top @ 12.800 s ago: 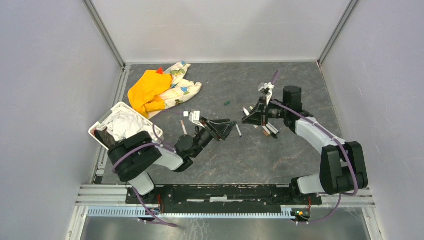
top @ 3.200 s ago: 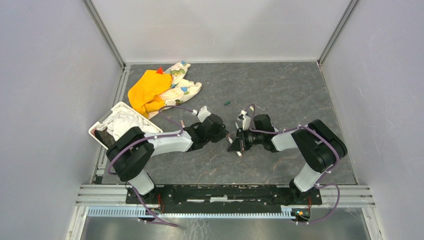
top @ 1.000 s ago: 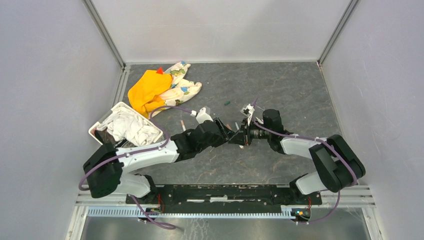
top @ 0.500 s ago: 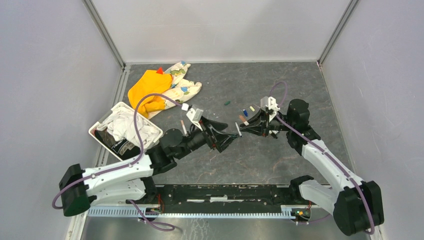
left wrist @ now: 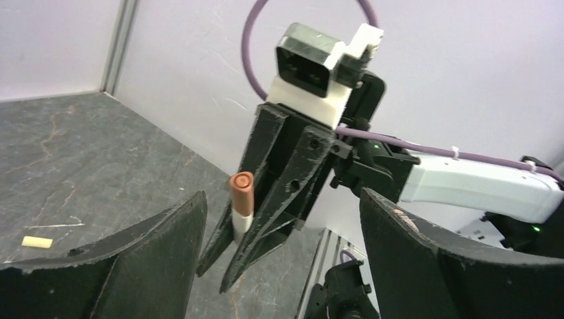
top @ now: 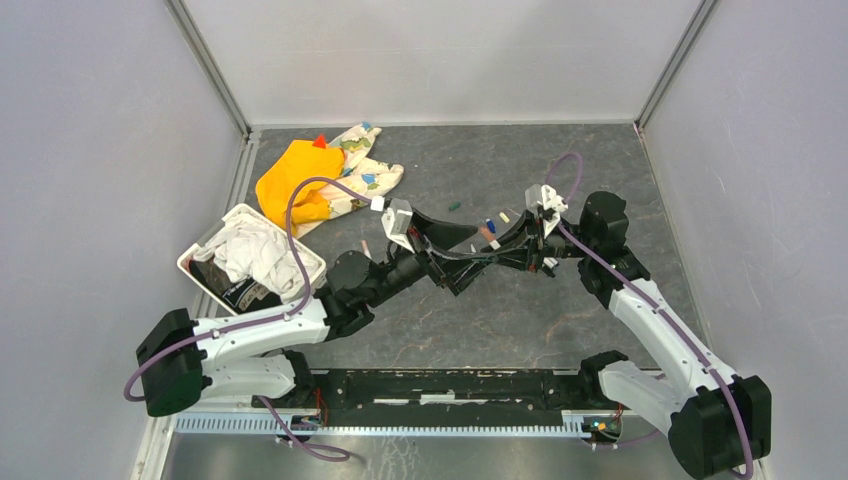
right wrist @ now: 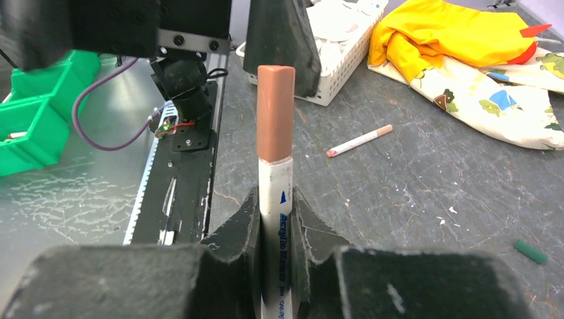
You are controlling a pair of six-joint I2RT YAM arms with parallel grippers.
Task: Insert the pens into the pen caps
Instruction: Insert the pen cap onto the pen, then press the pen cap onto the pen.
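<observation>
Since half a second ago the left gripper [left wrist: 281, 199] has spread its fingers wide and reached in toward the right gripper [right wrist: 275, 199], so the two now meet tip to tip above the middle of the counter [top: 560, 300]. The left fingers hold nothing. In the left wrist view the right gripper's tip shows in the gap between them, apart from both.

The right gripper is clamped narrow on a pen [right wrist: 275, 193], which stands upright between its fingers. A brown cap [right wrist: 275, 113] sits on the pen's upper end. Blue print runs along the white barrel. It begins "Acrylic", under a small blue triangle mark, and the finer letters after it cannot be read.

From overhead, the crossed black fingers of both grippers cover most of the held pen. A second pen [right wrist: 359, 141] with a pinkish tip lies flat on the counter, near a white basket [right wrist: 332, 46] filled with white fabric. A dark green cap [right wrist: 531, 252] lies alone on bare counter. A blue cap [top: 489, 224] and a cream cap [top: 504, 216] lie close together, just beyond the grippers.

An orange cloth [top: 295, 180] and a patterned cloth [top: 360, 175] are heaped together, touching, toward the far left corner. Green bins [right wrist: 30, 113] stand off the counter's near edge. A purple cable [top: 565, 170] loops above the right wrist.
</observation>
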